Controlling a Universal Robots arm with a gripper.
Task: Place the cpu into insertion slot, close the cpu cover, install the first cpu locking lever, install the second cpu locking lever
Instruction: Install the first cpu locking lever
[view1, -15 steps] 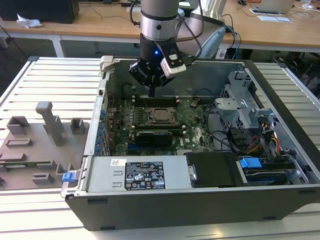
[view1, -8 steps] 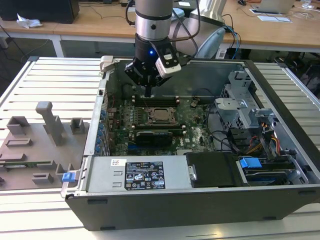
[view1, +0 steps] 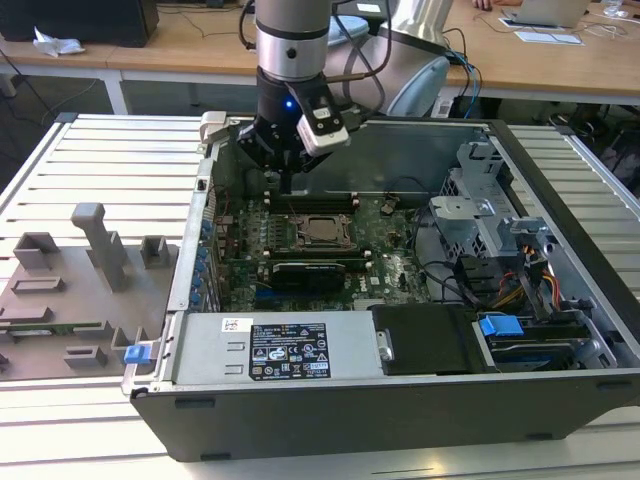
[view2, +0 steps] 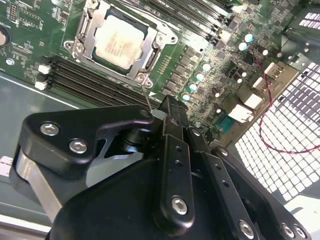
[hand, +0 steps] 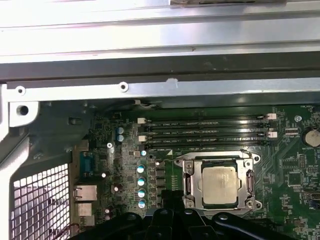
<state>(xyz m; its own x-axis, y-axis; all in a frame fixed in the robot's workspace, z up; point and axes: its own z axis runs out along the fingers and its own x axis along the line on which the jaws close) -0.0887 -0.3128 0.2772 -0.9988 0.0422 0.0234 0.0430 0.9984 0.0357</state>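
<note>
The cpu (view1: 322, 228) lies flat in the insertion slot (view1: 300, 240) on the green board, its silver-grey top facing up; both wrist views show it (view2: 119, 42) (hand: 220, 185). The steel cpu cover (view2: 86, 37) (hand: 190, 181) is folded down around the chip. From one corner of the socket a thin wire locking lever (view2: 145, 97) rises to my fingertips. My gripper (view1: 287, 185) (view2: 157, 113) (hand: 172, 198) hangs just behind the socket's far corner, and its fingers look shut on the lever's end.
The open computer case (view1: 560, 200) surrounds the board with metal walls. Long black memory slots (hand: 205, 131) run beside the socket, and capacitors (hand: 141, 180) stand near it. A labelled power supply (view1: 285, 352) and drive cage (view1: 480, 210) flank the board. Grey fixtures (view1: 90, 260) sit at the exterior view's left.
</note>
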